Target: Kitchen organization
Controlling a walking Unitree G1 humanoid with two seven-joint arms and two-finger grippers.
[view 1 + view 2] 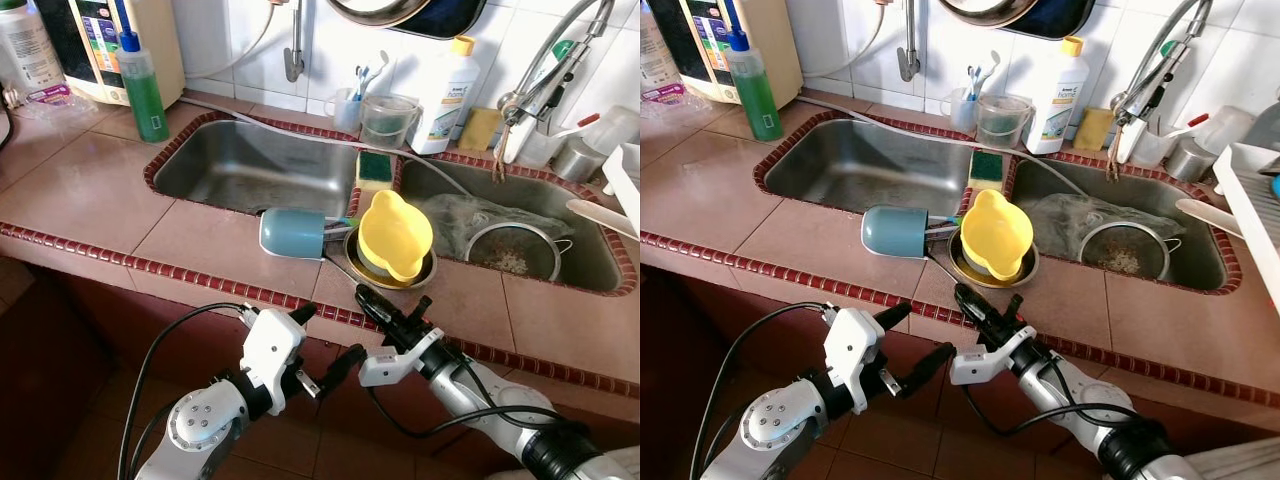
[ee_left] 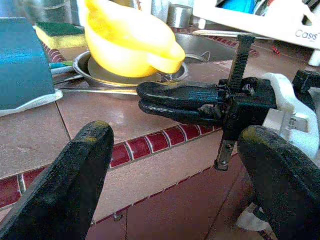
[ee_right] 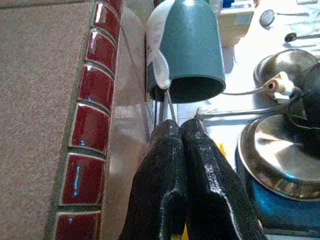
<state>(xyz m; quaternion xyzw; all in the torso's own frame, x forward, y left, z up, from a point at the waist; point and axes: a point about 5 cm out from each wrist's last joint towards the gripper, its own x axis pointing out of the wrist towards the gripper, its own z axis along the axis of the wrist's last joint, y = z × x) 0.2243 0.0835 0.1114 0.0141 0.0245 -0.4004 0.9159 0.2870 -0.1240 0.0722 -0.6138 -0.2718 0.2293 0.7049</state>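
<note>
A: Tiled in pinkish brown with a dark red border, the table [image 1: 90, 200] carries a double steel sink [image 1: 250, 165] under a white-tiled wall. Where are the hands?

B: Both sit low at the table's front edge. The right hand [image 1: 372, 302] has its two black fingers pressed together with a utensil's thin metal handle between them, tips just over the red border. The left hand [image 1: 328, 345] hangs just off the edge with its fingers spread wide, empty.

A: And outward from the right hand?

B: At twelve o'clock from its tips, near but apart, a yellow cup [image 1: 395, 235] lies tilted in a shallow steel dish [image 1: 425, 272] on the strip between the basins. At about ten o'clock a teal cup [image 1: 292, 233] lies on its side, utensil handles sticking from its mouth toward the dish.

A: Farther out?

B: A green-and-yellow sponge [image 1: 375, 168] sits at twelve o'clock beyond the yellow cup. A metal strainer [image 1: 512, 250] rests in the right basin at about two o'clock. A green bottle [image 1: 143, 88] stands far off at ten o'clock, a white bottle [image 1: 445, 98] against the wall at one o'clock.
</note>
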